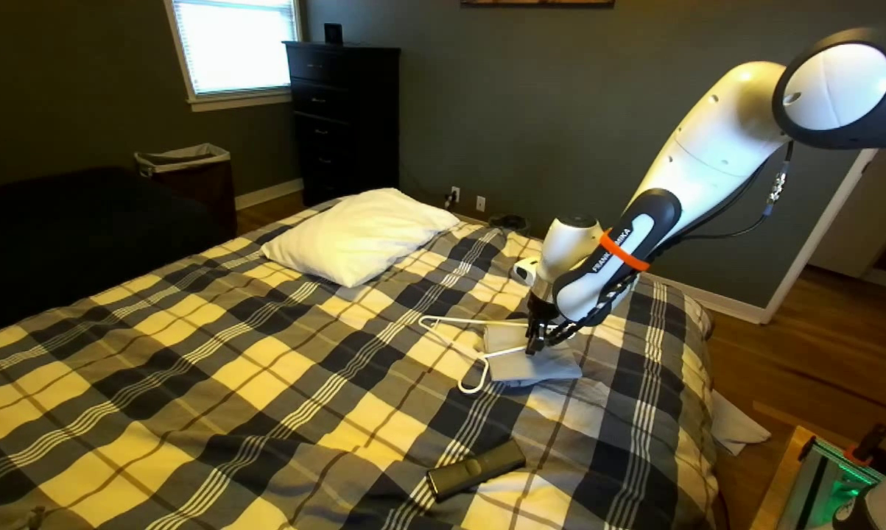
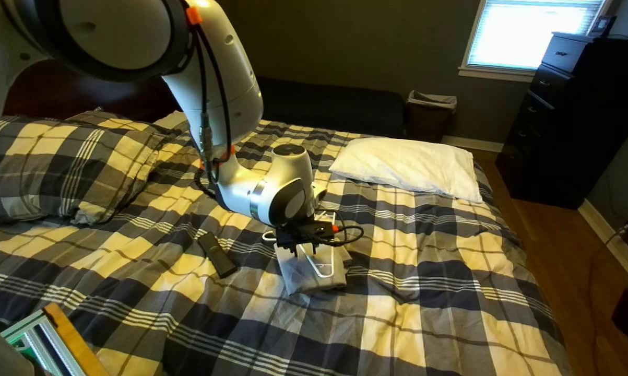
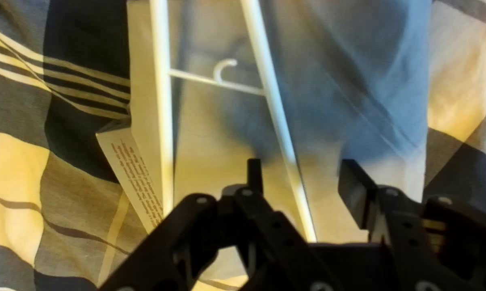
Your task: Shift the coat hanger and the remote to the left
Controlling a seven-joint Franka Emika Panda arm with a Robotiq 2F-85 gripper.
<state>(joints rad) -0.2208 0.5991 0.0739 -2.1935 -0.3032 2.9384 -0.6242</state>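
Note:
The thin white coat hanger lies across a grey folded slab of cloth on the plaid bed; its hook end juts past the cloth. It also shows in an exterior view, partly hidden by the gripper. My gripper is open, pointing down just over the cloth. In the wrist view, one hanger bar runs between the two spread fingertips, touching neither; the other bar lies outside the left finger. The dark remote lies on the bed apart from the hanger, also in an exterior view, outside the wrist view.
A white pillow lies on the bed beyond the hanger. Plaid pillows lie at another end of the bed. A wood-edged frame with green light stands beside the bed. A printed label sticks out from under the hanger.

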